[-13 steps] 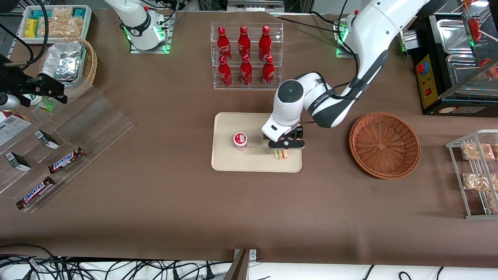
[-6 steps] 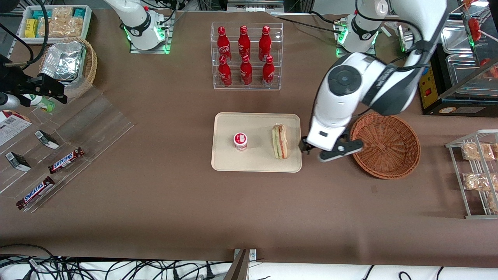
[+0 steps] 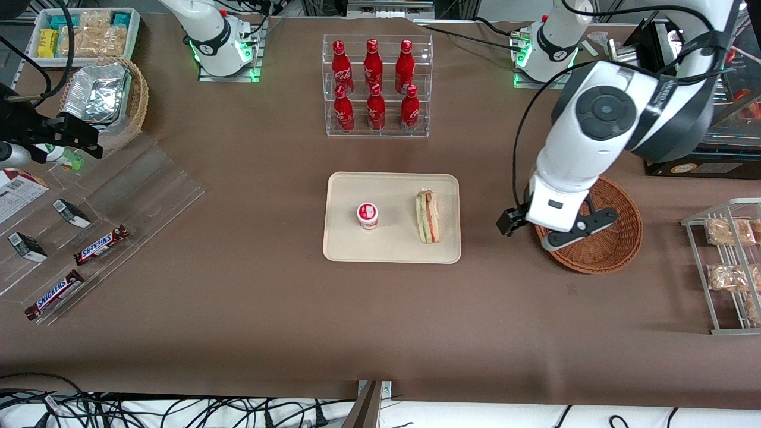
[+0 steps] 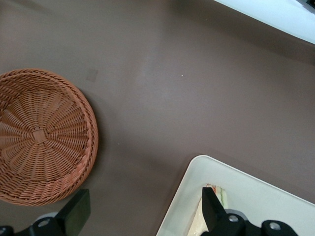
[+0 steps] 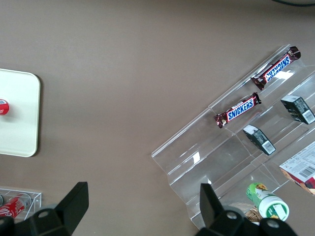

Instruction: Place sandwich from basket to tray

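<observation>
Your claw (image 3: 538, 233) hangs above the counter (image 3: 380, 321), over the basket's (image 3: 612, 252) rim on the side nearest the tray (image 3: 392, 249). Its fingers (image 4: 78, 212) are spread wide apart w/ nothing between them; the wrist view shows bare brown counter in the gap.

The sandwich (image 3: 428, 216) is lying on the tray, well apart from your claw, toward the tray's end nearest it. It sits on its side w/ the red and green filling facing up, close to the tray edge nearest the claw. In the wrist view only a sliver of it (image 4: 221, 194) peeks past one finger.

A small red-lidded cup (image 3: 367, 215) stands upright on the same tray, beside the sandwich and farther from the claw, not touching it.

The basket holds nothing; the wrist view shows its woven bottom (image 4: 37, 135) bare, approx. under and beside one finger.
</observation>
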